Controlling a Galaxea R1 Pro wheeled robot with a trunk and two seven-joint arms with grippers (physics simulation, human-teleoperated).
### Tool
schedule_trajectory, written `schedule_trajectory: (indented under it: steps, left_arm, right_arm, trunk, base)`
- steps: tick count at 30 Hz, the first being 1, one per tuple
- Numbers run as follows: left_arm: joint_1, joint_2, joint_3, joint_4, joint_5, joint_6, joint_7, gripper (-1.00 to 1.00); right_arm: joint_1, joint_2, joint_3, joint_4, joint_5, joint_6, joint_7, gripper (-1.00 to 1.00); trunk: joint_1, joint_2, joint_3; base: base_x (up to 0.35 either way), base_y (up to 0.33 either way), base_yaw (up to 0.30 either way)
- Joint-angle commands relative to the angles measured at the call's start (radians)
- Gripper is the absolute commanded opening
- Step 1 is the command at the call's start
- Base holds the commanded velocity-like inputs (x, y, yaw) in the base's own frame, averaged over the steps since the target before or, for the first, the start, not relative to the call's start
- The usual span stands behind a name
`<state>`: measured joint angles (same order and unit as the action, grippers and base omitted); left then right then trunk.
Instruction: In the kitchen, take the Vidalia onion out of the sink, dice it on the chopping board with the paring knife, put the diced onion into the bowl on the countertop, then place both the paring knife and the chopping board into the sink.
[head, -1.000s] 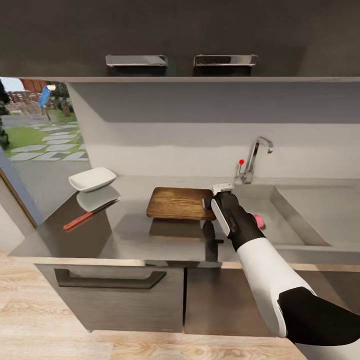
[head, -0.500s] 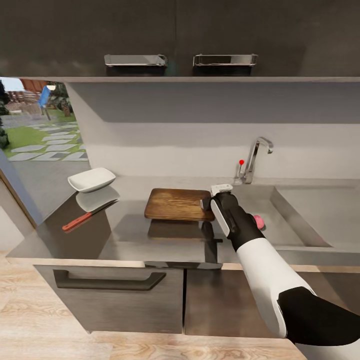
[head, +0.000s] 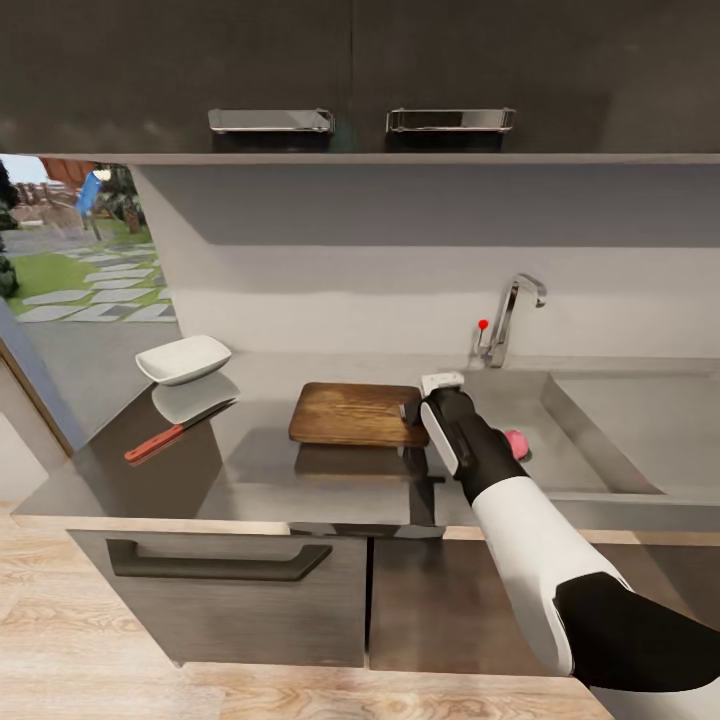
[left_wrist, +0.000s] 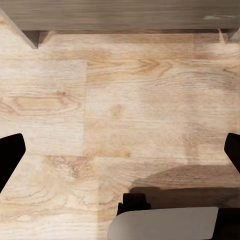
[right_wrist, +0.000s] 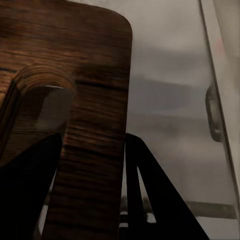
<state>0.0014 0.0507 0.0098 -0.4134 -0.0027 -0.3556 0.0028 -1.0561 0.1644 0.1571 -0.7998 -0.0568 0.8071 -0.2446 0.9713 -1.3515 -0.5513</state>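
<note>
brown chopping board (head: 352, 413), white bowl (head: 184, 358), red-handled paring knife (head: 172, 433)

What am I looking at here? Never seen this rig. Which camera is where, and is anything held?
It is a simulated two-armed wheeled robot at a kitchen counter. The big picture is from its head camera; the other two are from cameras by each hand.

On the countertop lie a white bowl and a red-handled paring knife; a wooden chopping board is held just above the countertop. The pink Vidalia onion sits in the sink, partly behind the arm.

The right hand is at the board's right edge, a finger on either side of it, holding it. The left hand is open and empty above the wooden floor.
</note>
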Motion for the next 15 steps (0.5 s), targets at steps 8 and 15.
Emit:
schedule_trajectory:
  steps: [8, 15]
  left_arm:
    - [0.0, 0.0, 0.001, -0.001, 0.0, -0.002, 0.0, 1.0]
    - [0.0, 0.0, 0.001, -0.001, 0.0, -0.002, 0.0, 1.0]
  right_arm:
    - [-0.001, 0.0, 0.002, 0.021, -0.006, 0.002, -0.007, -1.0]
    - [-0.001, 0.0, 0.002, 0.039, -0.006, 0.001, -0.006, -1.0]
  trunk:
    - [0.0, -0.001, -0.001]
    - [0.0, -0.001, -0.001]
  base:
    - [0.0, 0.0, 0.0]
    - [0.0, 0.0, 0.0]
